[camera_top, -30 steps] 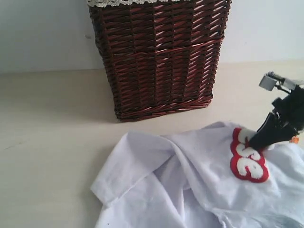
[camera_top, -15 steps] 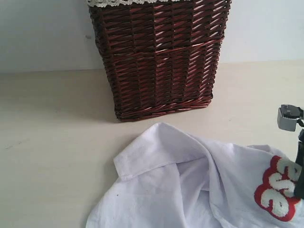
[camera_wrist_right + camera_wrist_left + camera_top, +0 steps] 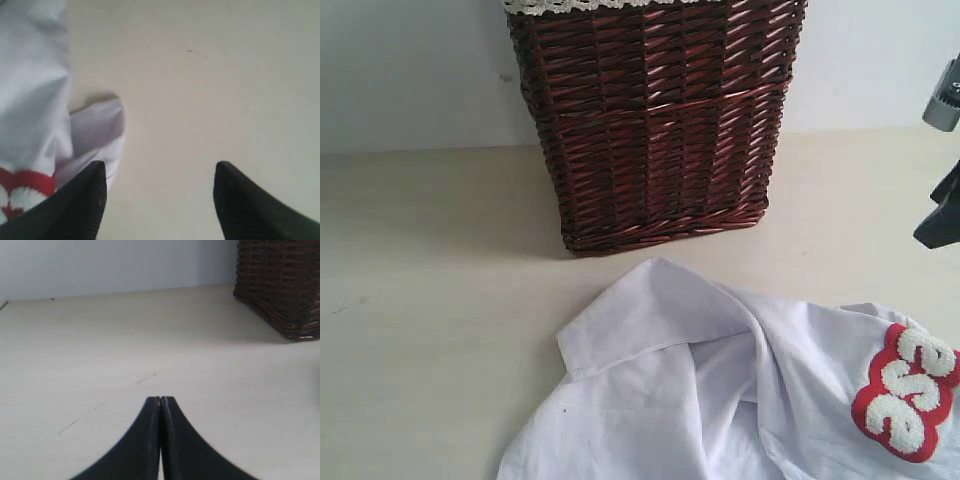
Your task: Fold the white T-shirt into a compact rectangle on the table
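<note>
The white T-shirt (image 3: 720, 390) lay crumpled by the table's (image 3: 430, 280) near edge, in front of the wicker basket (image 3: 660, 130). The right gripper (image 3: 160, 170) hung over the shirt's edge, jaws apart and empty. The left gripper (image 3: 160, 402) had its jaws pressed together. Pinching a bunched layer there could, I reckoned, drag the whole heap askew.

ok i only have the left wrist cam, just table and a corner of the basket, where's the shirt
observer: the white T-shirt lies crumpled on the table, in front of the basket in the exterior view.
operator: is the right gripper holding it
observer: no, the right gripper is open, nothing between its jaws, clear of the shirt.
operator: folded at all
observer: no, loose and rumpled, its red-outlined letters face up.
</note>
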`<state>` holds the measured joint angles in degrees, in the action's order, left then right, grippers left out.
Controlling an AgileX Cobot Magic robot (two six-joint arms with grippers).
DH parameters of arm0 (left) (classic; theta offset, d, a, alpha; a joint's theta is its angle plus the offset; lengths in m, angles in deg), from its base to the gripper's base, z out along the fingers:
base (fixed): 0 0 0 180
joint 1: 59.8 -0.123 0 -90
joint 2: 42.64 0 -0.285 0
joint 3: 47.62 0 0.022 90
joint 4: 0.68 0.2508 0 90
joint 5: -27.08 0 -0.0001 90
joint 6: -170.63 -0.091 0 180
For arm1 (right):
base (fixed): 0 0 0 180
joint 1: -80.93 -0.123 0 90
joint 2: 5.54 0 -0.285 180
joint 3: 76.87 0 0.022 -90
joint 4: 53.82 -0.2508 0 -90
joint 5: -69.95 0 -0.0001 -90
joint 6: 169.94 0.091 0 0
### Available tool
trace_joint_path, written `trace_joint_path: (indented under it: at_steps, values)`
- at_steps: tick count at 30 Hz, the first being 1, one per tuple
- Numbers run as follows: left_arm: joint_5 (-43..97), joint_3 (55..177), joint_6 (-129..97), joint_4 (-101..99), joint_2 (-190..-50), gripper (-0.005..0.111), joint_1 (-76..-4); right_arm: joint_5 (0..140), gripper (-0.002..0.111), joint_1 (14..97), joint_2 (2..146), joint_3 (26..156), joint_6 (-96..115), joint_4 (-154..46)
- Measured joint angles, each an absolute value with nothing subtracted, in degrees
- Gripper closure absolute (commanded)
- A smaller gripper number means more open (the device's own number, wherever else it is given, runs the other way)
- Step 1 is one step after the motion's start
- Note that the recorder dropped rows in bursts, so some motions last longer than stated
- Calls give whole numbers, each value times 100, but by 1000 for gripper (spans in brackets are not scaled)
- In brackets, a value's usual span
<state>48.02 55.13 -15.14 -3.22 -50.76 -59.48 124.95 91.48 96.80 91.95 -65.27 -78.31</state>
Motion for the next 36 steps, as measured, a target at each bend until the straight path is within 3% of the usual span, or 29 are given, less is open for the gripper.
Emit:
trace_joint_path:
  at_steps: [9, 13, 16, 20, 30, 36]
  values:
    - [4802, 5513, -1514, -322, -5076, 107, -5948, 12517, 48, 9148, 11310, 9195, -5467, -7959]
    - [4802, 5513, -1514, -322, -5076, 107, -5948, 12636, 56, 9148, 11484, 9195, -5512, -8506]
    - [4802, 5513, -1514, -322, -5076, 107, -5948, 12741, 74, 9148, 11549, 9205, -5524, -8698]
    - [4802, 5513, -1514, -322, -5076, 107, -5948, 12965, 108, 9148, 11637, 9205, -5534, -8635]
    - [4802, 5513, -1514, -322, -5076, 107, -5948, 12917, 108, 9148, 11186, 9354, -5385, -8504]
    - [4802, 5513, -1514, -322, -5076, 107, -5948, 11895, 108, 9148, 10300, 9712, -4649, -7888]
